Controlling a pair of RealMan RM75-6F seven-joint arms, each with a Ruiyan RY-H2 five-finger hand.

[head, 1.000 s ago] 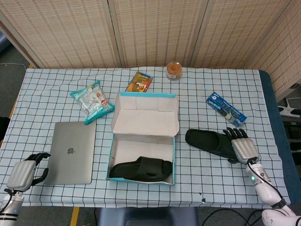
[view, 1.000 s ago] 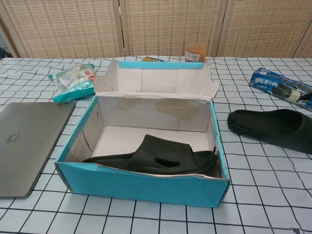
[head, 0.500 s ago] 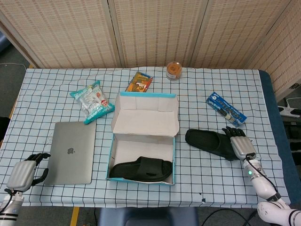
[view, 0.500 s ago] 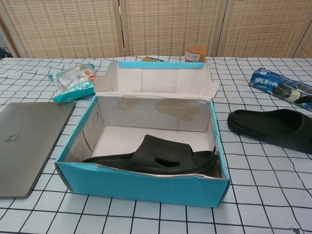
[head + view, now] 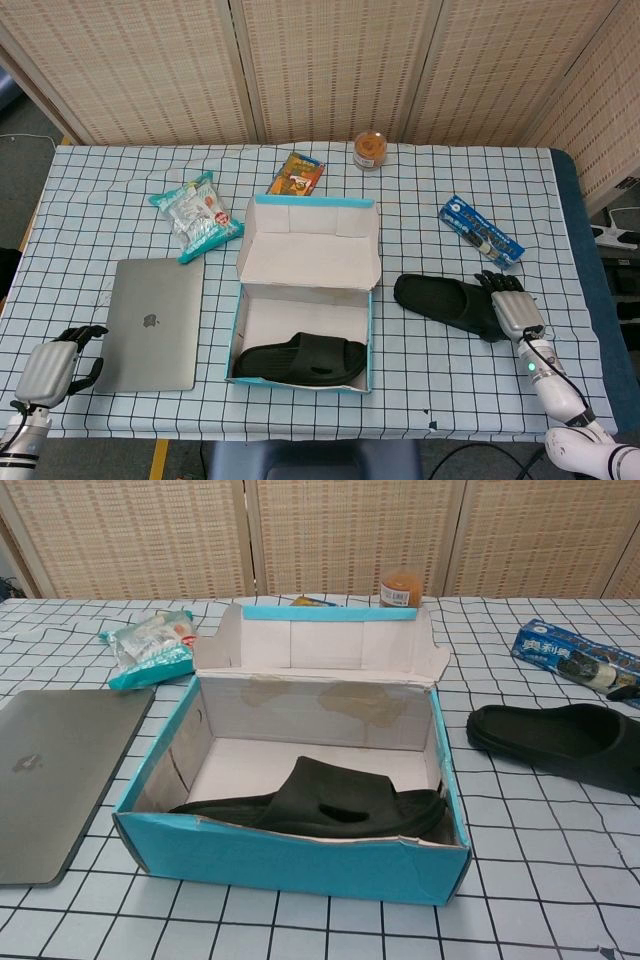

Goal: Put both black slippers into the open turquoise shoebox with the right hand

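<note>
The open turquoise shoebox stands mid-table with its lid flap up. One black slipper lies inside it along the front wall. The other black slipper lies flat on the checked cloth to the box's right. My right hand is at that slipper's right end, fingers stretched out over its edge; no grip shows. In the chest view only a dark fingertip shows at the right edge. My left hand rests at the front left corner, holding nothing.
A closed grey laptop lies left of the box. A teal snack bag, an orange packet and a jar sit behind it. A blue packet lies just beyond the loose slipper.
My right hand has shifted slightly away from the table's front edge, staying at the loose slipper's right end. The slipper, box and left hand have not moved.
</note>
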